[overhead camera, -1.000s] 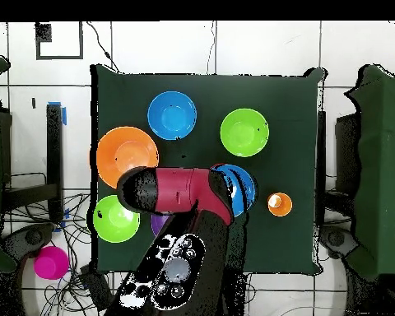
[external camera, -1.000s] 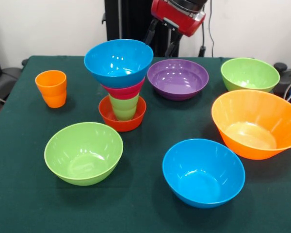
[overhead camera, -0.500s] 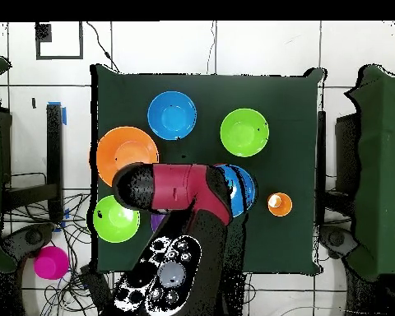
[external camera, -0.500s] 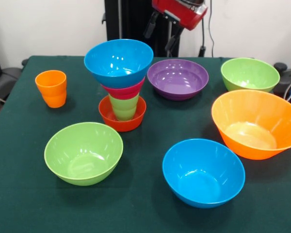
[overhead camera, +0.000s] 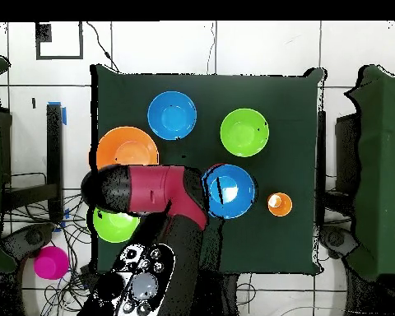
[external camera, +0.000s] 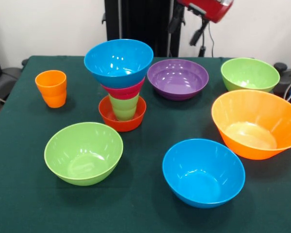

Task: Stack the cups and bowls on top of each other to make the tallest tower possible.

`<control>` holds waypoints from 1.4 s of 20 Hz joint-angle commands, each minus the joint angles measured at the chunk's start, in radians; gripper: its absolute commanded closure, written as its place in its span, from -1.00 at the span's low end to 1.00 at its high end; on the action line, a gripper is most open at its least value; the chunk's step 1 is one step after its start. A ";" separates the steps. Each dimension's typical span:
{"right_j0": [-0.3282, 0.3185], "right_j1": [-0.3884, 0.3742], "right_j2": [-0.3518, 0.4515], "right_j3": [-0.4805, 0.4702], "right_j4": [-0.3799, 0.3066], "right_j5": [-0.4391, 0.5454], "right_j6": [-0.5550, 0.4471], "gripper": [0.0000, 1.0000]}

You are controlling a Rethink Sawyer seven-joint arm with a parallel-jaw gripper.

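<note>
Front view, left to right: orange cup near the left edge; tower, red-orange bowl, green cup, pink bowl, blue bowl upward, left of centre; purple bowl just right of it, toward the far edge. The arm hangs above and behind the purple bowl, right of the tower. The fingers are wide open.

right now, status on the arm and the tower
Gripper raised behind the purple bowl, holding nothing. Tower upright, blue bowl on top. Orange cup standing apart.
</note>
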 commanded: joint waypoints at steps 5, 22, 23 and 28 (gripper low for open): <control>0.041 0.060 0.103 0.029 0.098 -0.127 0.235 -1.00; -0.007 0.088 0.201 0.157 0.203 -0.271 0.167 -1.00; -0.009 0.091 0.199 0.149 0.200 -0.277 0.157 -1.00; 0.001 0.107 0.179 0.109 0.150 -0.240 0.100 -1.00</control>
